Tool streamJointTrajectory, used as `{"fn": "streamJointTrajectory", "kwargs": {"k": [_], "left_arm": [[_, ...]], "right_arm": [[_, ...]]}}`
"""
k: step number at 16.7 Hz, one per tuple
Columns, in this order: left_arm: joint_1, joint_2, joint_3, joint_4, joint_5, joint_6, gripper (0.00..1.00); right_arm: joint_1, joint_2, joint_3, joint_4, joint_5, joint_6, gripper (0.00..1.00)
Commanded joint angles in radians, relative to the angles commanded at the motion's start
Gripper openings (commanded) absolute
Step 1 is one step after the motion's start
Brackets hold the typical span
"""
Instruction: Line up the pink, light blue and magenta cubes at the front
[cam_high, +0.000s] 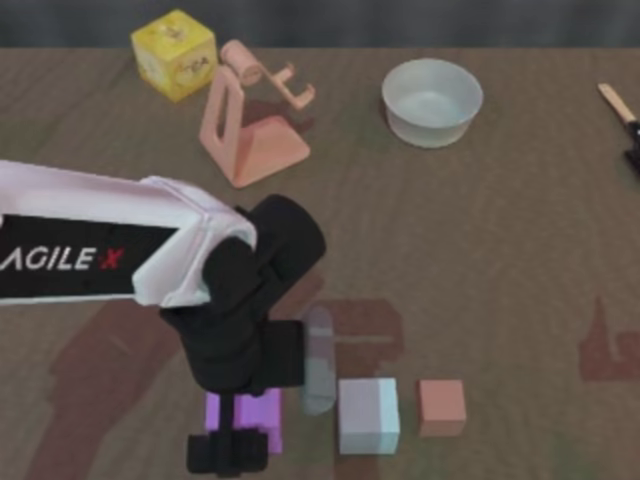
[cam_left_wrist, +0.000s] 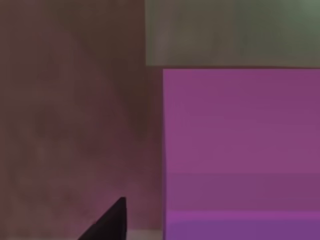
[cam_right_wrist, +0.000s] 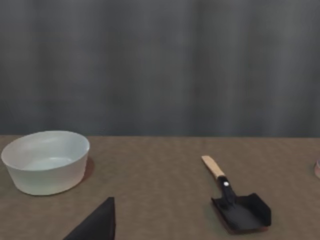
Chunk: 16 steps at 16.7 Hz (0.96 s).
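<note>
Counting what sits on the bench (cam_high: 500, 250), I find three plain cubes in a row along the front edge: one magenta cube (cam_high: 262, 412) at the left, one light blue cube (cam_high: 368, 415) in the middle, and one pink cube (cam_high: 441, 402) at the right, small gaps between them. At the back stand one yellow cube (cam_high: 174, 53) with printed faces, one salmon-pink stand (cam_high: 250, 125) with a hooked arm just beside it, and one white bowl (cam_high: 432, 100) further right. One small black pan (cam_right_wrist: 239, 210) with a wooden handle lies at the right edge, well apart from the bowl.

My left arm reaches in from the left, and its left pincer (cam_high: 228, 452) hangs directly over the magenta cube, covering most of its left part in the top view. In the left wrist view the magenta cube fills the frame close up; I cannot tell whether the pincer is released or clenched on it.

My right arm is out of the top view; its wrist camera looks across at the bowl and the pan.
</note>
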Motion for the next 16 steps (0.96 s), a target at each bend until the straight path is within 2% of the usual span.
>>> {"fn": "streamJointTrajectory", "kwargs": {"k": [7, 13, 16], "left_arm": [[0.001, -0.007, 0.014, -0.017, 0.000, 0.002, 1.00], [0.016, -0.093, 0.132, -0.237, 0.000, 0.000, 1.00], [0.021, -0.122, 0.161, -0.282, 0.000, -0.003, 1.00]], "right_arm": [[0.000, 0.000, 0.000, 0.000, 0.000, 0.000, 1.00], [0.000, 0.000, 0.000, 0.000, 0.000, 0.000, 1.00], [0.000, 0.000, 0.000, 0.000, 0.000, 0.000, 1.00]]}}
